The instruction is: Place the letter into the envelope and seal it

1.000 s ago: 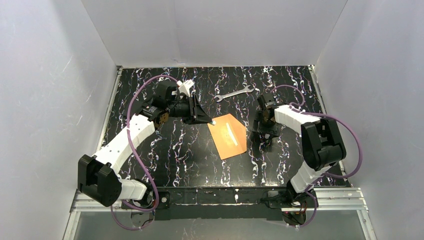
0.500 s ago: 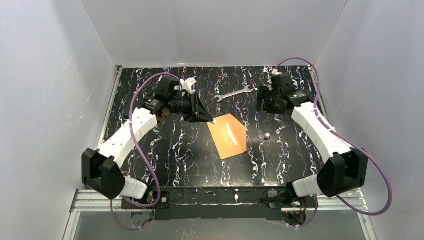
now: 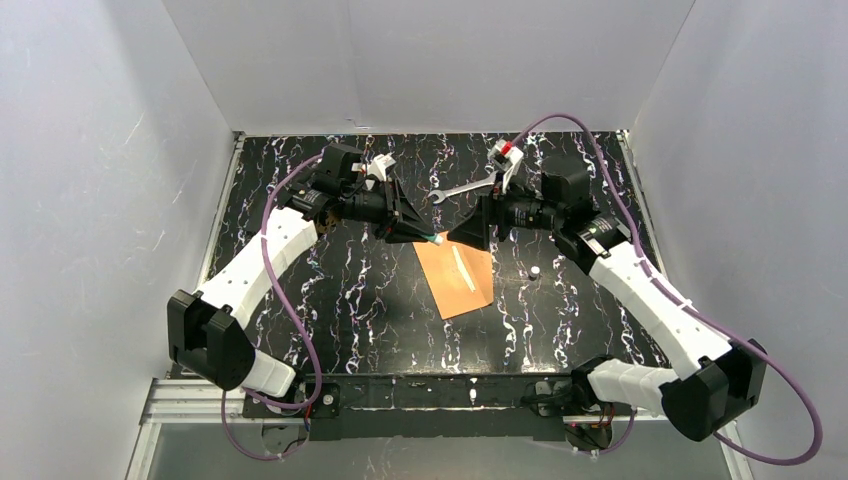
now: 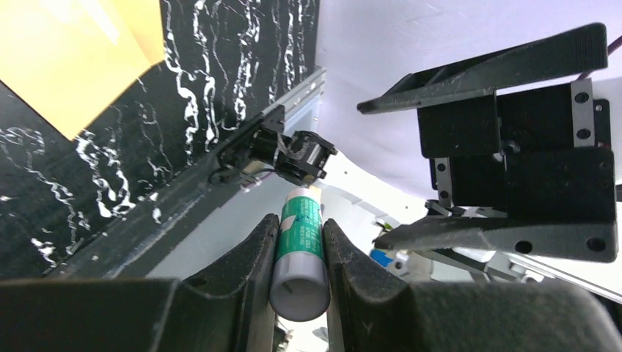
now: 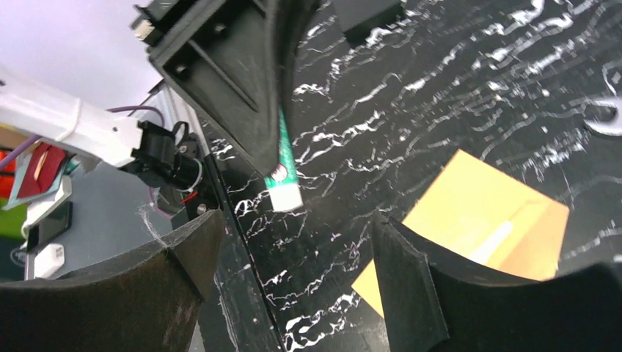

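Glue stick [image 4: 297, 271] sits clamped in the left gripper [image 4: 299, 231] in the air, well above the envelope [image 3: 470, 290] and the table [image 3: 350, 290]; right gripper [image 5: 293, 220] gapes wide opposite — best centred on the tube's end before closing.

Green-white glue stick [image 4: 299, 257] pinched between fingers [image 4: 248, 268], orange envelope [image 4: 73, 59] top left

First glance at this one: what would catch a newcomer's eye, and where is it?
Above the middle of the black marbled table, the two hands meet almost tip to tip. The left hand grips a green-and-white tube, likely a glue stick, and the right hand faces it with its jaws wide open. Just below them the orange-brown envelope lies flat, and a silver wrench sits farther back.
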Robot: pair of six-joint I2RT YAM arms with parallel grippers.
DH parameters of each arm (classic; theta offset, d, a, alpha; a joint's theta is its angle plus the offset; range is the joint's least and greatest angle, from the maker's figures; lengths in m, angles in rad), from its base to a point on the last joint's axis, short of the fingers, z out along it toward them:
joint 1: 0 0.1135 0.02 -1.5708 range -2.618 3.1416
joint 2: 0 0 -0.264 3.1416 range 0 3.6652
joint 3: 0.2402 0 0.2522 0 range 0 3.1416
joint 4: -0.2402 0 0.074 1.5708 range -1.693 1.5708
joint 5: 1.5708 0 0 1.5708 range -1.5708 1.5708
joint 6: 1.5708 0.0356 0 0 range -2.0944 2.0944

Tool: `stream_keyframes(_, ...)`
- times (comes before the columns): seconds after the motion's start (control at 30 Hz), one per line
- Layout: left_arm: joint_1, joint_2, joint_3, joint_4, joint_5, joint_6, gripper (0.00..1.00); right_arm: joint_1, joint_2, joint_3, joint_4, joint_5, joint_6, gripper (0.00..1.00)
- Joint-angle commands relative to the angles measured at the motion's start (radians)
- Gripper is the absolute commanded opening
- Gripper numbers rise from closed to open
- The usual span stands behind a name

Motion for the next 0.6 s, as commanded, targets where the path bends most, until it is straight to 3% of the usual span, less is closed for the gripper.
stream_keyframes(0.0, -0.004, -0.003, 0.008, 0.035, 0.098, -0.121, 0.00, 0.048, 0.041, 0.063, 0.096, -0.112, -0.052, 0.81)
stream_keyframes(0.27, -0.004, 0.000, -0.026, 0.088, 0.118, -0.172, 0.00, 0.101, 0.102, 0.103, 0.129, -0.070, -0.049, 0.72)
stream_keyframes(0.57, -0.004, 0.007, -0.029, 0.125, 0.110, -0.200, 0.00, 0.124, 0.126, 0.115, 0.109, -0.076, -0.054, 0.33)
